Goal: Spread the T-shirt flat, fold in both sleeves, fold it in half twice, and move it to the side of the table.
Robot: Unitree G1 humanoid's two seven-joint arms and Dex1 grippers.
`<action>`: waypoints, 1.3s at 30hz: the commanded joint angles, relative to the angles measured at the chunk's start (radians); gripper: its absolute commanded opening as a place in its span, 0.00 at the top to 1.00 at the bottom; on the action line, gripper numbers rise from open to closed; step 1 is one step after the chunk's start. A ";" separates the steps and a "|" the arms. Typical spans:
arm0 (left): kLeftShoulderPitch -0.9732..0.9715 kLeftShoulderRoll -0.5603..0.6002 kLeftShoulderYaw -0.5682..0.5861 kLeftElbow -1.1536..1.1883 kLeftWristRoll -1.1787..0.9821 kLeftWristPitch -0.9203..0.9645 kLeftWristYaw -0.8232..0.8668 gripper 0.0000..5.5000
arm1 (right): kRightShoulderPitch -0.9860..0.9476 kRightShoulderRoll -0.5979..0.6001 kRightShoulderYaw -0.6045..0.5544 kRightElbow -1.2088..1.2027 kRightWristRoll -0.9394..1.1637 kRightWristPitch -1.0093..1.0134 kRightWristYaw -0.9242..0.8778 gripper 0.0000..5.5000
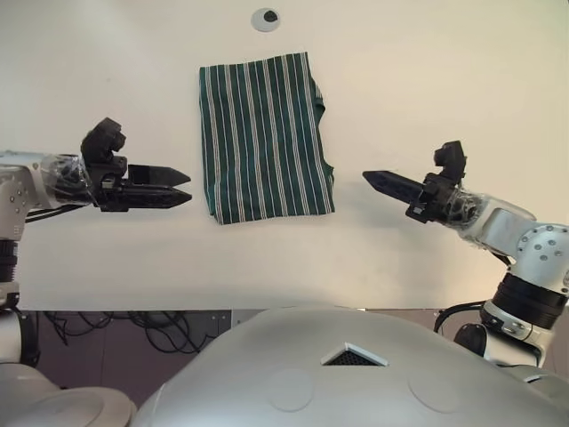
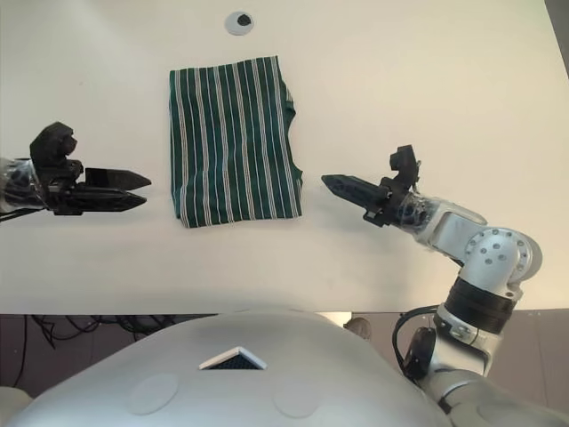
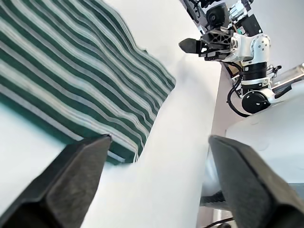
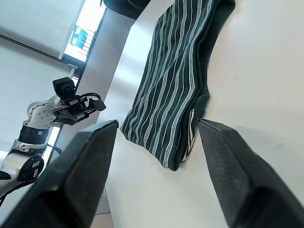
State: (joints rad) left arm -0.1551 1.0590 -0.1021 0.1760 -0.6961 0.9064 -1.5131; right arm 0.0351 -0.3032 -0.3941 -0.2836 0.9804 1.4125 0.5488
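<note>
The T-shirt (image 1: 265,138), dark green with thin white stripes, lies folded into a tall rectangle in the middle of the white table (image 1: 427,107); a bit of cloth sticks out along its right edge. My left gripper (image 1: 188,187) hovers just left of the shirt's near corner, open, holding nothing. In the left wrist view its fingers (image 3: 76,175) frame the shirt's near edge (image 3: 95,109). My right gripper (image 1: 366,176) hangs to the right of the shirt's near right corner, also open and holding nothing. The right wrist view shows the shirt (image 4: 175,95) lying ahead of the right gripper (image 4: 156,122).
A small round grey disc with a dark centre (image 1: 265,19) sits at the far edge of the table, beyond the shirt. The table's front edge (image 1: 267,308) runs close to me, with cables below it. Bare tabletop lies on both sides of the shirt.
</note>
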 commanded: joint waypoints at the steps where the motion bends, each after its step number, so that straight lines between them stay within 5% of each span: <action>1: -0.025 -0.020 -0.053 0.095 0.054 0.066 0.019 0.22 | -0.012 0.048 0.079 0.064 -0.034 -0.018 -0.043 0.33; 4: -0.044 -0.089 -0.063 0.151 0.054 0.125 0.050 0.19 | -0.044 0.043 0.146 0.144 -0.072 -0.054 -0.039 0.24; 13: -0.013 -0.206 -0.033 0.118 0.021 0.233 0.146 0.19 | -0.090 -0.018 0.324 0.232 -0.120 -0.104 0.061 0.24; 20: 0.006 -0.222 -0.062 0.094 0.044 0.212 0.158 0.19 | -0.057 0.002 0.344 0.238 -0.128 -0.136 0.053 0.24; 23: 0.017 -0.232 -0.072 0.079 0.049 0.197 0.161 0.19 | -0.054 -0.001 0.359 0.244 -0.141 -0.153 0.050 0.32; 39: 0.010 -0.291 -0.065 0.143 0.083 0.145 0.205 0.61 | -0.053 -0.030 0.447 0.289 -0.234 -0.263 0.068 0.74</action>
State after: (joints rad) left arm -0.1582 0.7790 -0.1533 0.3017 -0.6484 1.0429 -1.3459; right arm -0.0580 -0.2943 0.0296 -0.0430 0.8199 1.1420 0.6529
